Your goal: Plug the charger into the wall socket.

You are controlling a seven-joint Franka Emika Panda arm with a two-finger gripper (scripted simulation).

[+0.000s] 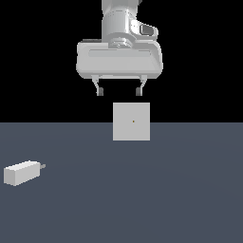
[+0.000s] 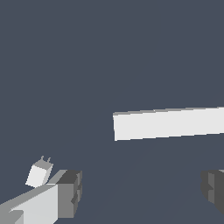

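Observation:
The charger [image 1: 22,172] is a small white block lying on the floor at the exterior view's left, its short grey prong pointing toward the exterior view's right. It also shows in the wrist view [image 2: 39,173], small and far off. The wall socket [image 1: 131,121] is an upright light-grey square plate with a tiny dark dot at its centre; in the wrist view it is seen from above as a pale bar [image 2: 170,123]. My gripper [image 1: 119,90] hangs open and empty in the air above the socket, well away from the charger. Both fingers show in the wrist view.
A flat dark blue-grey floor [image 1: 166,199] spreads around both things, under a black background.

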